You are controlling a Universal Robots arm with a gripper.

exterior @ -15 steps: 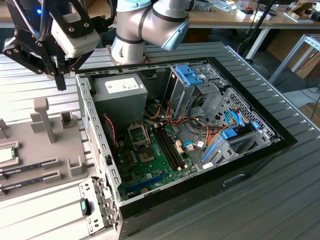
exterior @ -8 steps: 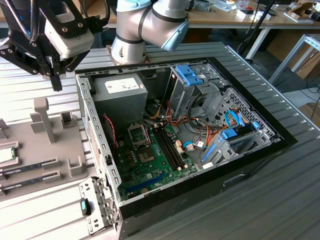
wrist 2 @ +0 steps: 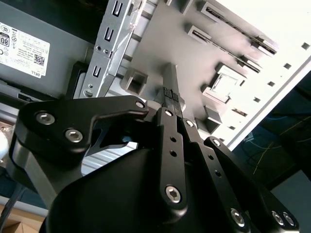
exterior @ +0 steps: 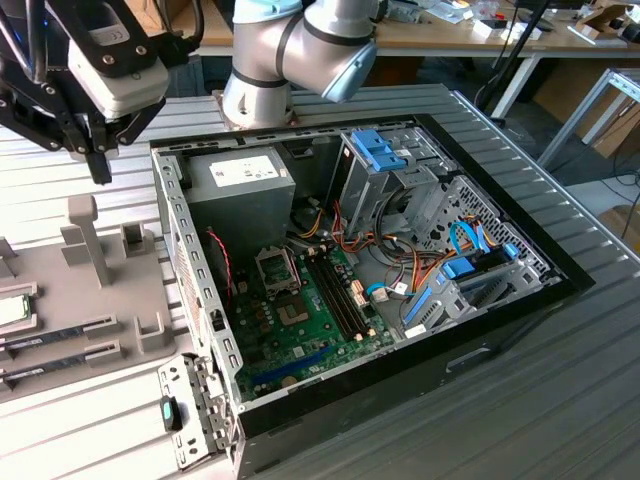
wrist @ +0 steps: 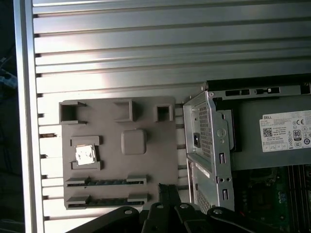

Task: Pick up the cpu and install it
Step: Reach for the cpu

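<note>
The gripper (exterior: 98, 172) hangs above the grey tray (exterior: 75, 285), clear of it, near the tray's side that faces the case (exterior: 520, 300). Its jaws are pressed together and hold nothing; in the second wrist view the gripper (wrist 2: 170, 77) tapers to one narrow black tip over the tray (wrist 2: 165, 39). In the first wrist view the gripper (wrist: 165, 190) overlies the tray (wrist: 146, 167) edge beside the case (wrist: 206, 141).

The cpu (wrist: 85, 155) lies flat in its holder on the tray, silvery top up, between two low brackets and well apart from the gripper. In the exterior view the cpu (exterior: 12, 310) sits at the exterior view's left edge. Just beside it, two memory sticks (wrist: 107, 182) stand in long slots on the tray.

The tray rests on a ribbed metal bench (wrist: 146, 48), with the open case just beside it. Inside, the green motherboard (exterior: 310, 325) carries a square metal-framed socket (exterior: 278, 268), near the grey power supply (exterior: 245, 185). Beyond the case stands the arm (exterior: 290, 50).
</note>
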